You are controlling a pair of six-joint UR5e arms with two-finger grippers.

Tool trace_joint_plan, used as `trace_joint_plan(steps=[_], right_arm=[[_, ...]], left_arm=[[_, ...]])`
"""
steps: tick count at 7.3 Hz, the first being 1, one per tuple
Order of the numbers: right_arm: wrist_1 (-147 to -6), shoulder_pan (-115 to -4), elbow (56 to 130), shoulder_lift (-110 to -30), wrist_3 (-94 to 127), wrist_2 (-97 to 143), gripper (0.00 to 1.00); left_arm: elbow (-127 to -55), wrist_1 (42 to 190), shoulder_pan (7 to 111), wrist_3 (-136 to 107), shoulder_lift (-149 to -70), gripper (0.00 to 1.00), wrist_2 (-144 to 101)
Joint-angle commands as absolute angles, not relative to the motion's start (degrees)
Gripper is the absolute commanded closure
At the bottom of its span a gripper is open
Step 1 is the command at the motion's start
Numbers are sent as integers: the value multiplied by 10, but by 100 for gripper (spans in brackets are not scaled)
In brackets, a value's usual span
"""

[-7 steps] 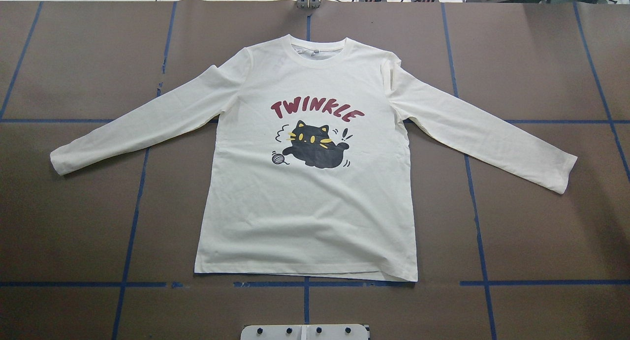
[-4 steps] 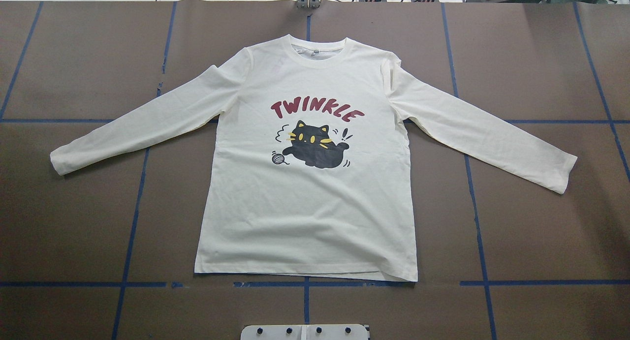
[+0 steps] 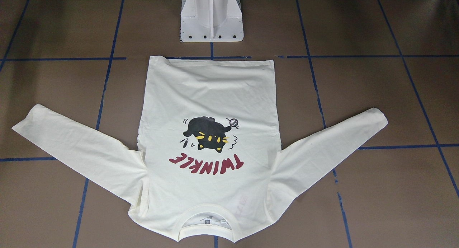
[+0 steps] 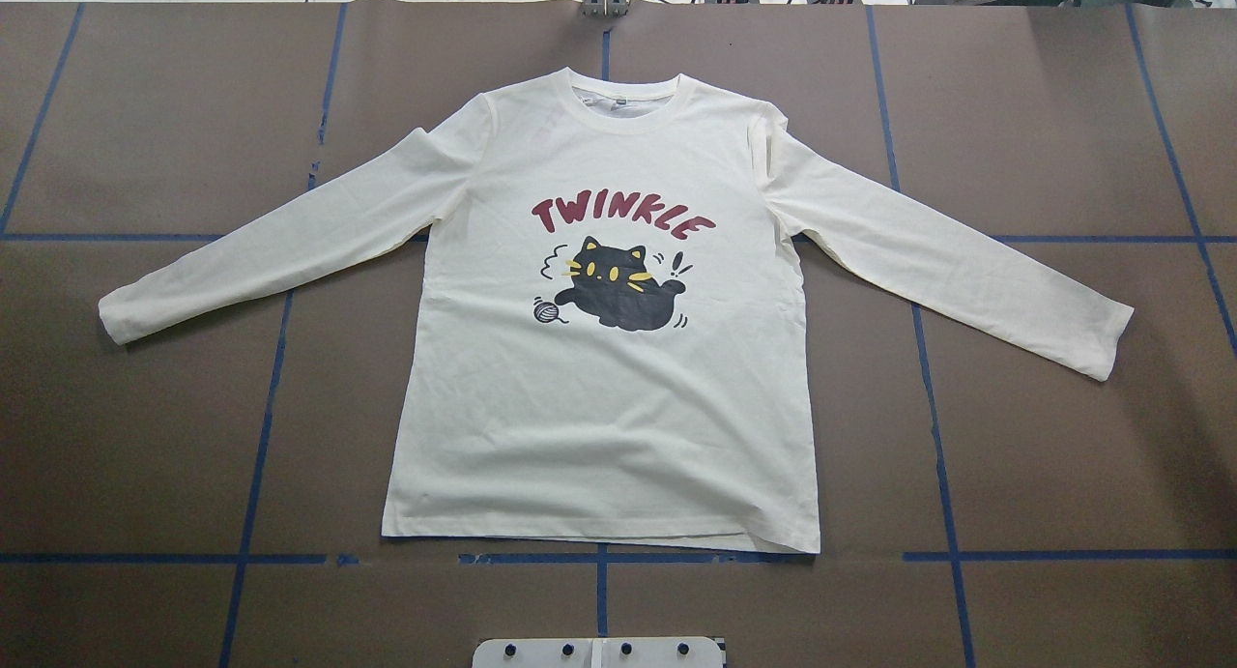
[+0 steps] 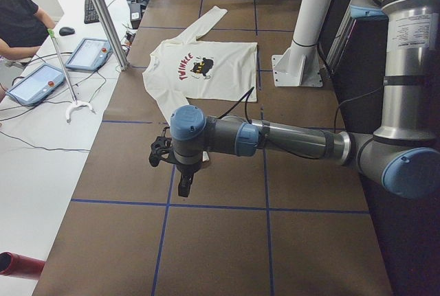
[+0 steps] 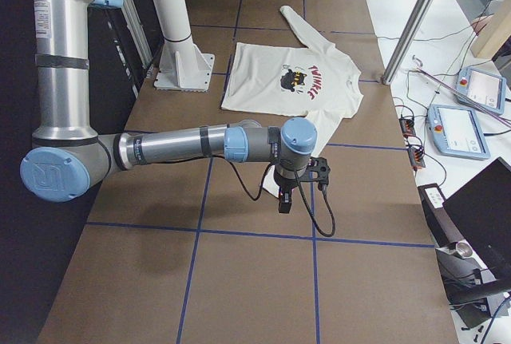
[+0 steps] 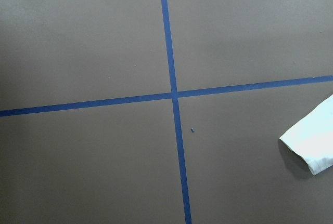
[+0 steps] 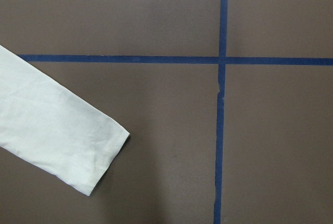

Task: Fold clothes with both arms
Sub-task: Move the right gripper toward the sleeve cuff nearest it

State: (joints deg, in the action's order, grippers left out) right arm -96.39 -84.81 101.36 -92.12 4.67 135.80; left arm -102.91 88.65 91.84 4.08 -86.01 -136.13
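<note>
The cream-white long-sleeved T-shirt lies flat and print-up on the brown table, both sleeves spread outward, neckline away from the robot. It also shows in the front-facing view and both side views. My left gripper hangs over bare table beyond the left sleeve; the left wrist view shows that sleeve's cuff at its right edge. My right gripper hangs just past the right sleeve's end; the right wrist view shows that cuff. I cannot tell whether either gripper is open or shut.
The white pedestal base stands just behind the shirt's hem. Blue tape lines grid the table. Tablets, cables and a metal post sit on the white bench beyond the far edge, where a person sits.
</note>
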Motion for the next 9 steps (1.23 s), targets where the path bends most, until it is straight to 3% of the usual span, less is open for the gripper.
trace_joint_plan(steps=[1, 4, 6, 9], right_arm=[[-883, -810, 985, -922, 61, 1356, 0], [-641, -724, 866, -921, 267, 1353, 0], [-528, -664, 818, -918, 399, 1308, 9], [-499, -636, 804, -911, 463, 1305, 24]], left_arm=[[-1028, 912, 902, 40, -846, 0, -1386], [-1020, 925, 899, 40, -852, 0, -1400], [-1026, 924, 900, 39, -852, 0, -1400], [-1023, 924, 900, 41, -851, 0, -1400]])
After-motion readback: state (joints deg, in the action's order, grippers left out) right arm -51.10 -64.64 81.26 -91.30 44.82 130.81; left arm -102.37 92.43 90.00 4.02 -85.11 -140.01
